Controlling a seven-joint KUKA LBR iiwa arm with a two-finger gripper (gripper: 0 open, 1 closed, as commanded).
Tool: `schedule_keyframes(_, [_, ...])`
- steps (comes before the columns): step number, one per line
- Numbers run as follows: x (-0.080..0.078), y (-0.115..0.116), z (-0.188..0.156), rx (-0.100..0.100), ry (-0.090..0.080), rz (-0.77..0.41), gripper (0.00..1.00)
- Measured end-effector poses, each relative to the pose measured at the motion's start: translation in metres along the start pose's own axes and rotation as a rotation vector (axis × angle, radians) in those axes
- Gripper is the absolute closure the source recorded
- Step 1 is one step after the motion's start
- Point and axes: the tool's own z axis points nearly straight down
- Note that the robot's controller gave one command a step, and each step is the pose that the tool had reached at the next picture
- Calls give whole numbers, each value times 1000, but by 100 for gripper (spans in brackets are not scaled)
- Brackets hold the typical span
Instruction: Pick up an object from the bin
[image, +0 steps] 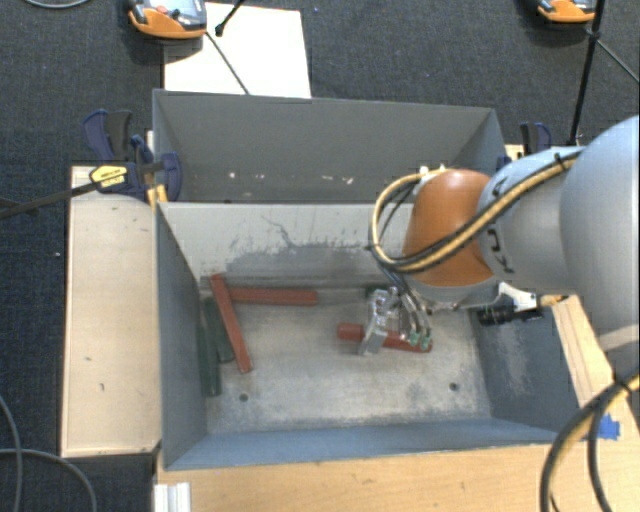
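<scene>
Where your arm reaches in from the right, the end effector (388, 325) hangs low over the middle of the bin floor, a little right of centre. You cannot tell from this angle whether it is open or closed. It sits directly over a short red block (349, 332) lying flat on the floor, and the block's left end pokes out to the left of the metal. Above the end effector is the arm's rounded orange cover (445, 225), looped with cables. The grey metal bin (330, 400) holds four more pieces, well apart to the left. A long reddish-brown bar (270, 296) lies along the far wall. A second red bar (230, 328) slants nearward from the long bar's left end. Two dark green bars lie against the left wall.
</scene>
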Motion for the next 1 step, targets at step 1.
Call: schedule_keyframes(1, [15,5,-158,0,-4,-36,100])
